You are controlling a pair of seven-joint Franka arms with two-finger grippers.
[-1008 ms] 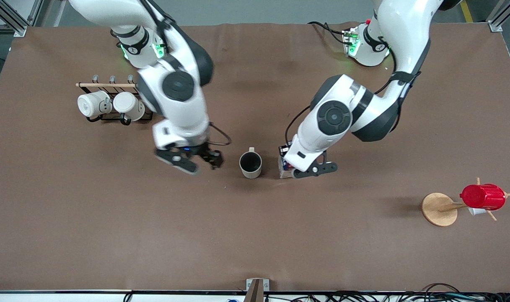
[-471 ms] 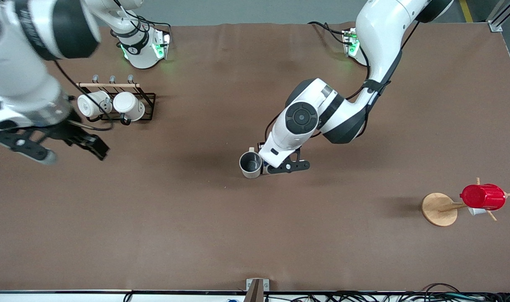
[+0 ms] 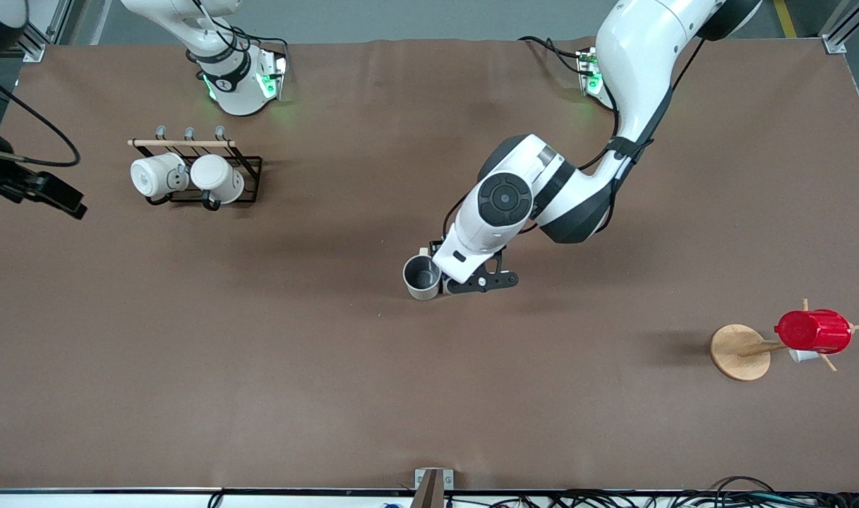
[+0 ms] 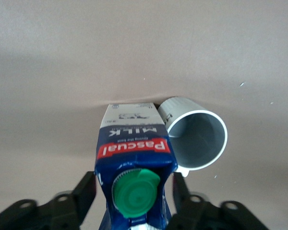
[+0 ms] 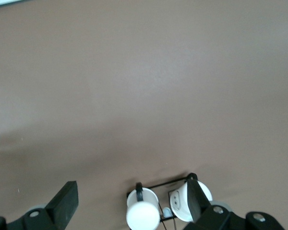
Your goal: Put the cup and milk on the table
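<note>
The cup (image 3: 422,276), off-white with a grey inside, stands upright on the table (image 3: 429,395) near its middle. It also shows in the left wrist view (image 4: 197,139). The milk (image 4: 132,139), a dark-blue carton with a green cap, is upright right beside the cup, its base down at the table. My left gripper (image 4: 134,191) is opening around the milk, one finger on each side. In the front view the left gripper (image 3: 452,276) and its hand hide the carton. My right gripper (image 3: 55,197) is open and empty over the right arm's end of the table. Its fingers (image 5: 67,201) stand wide apart.
A black wire rack (image 3: 249,180) with two white mugs (image 3: 154,175) stands toward the right arm's end; the mugs also show in the right wrist view (image 5: 143,211). A wooden mug tree (image 3: 740,351) holding a red cup (image 3: 814,330) stands toward the left arm's end.
My right gripper has swung from beside the cup out to the right arm's end of the table. My left gripper has carried the milk up beside the cup.
</note>
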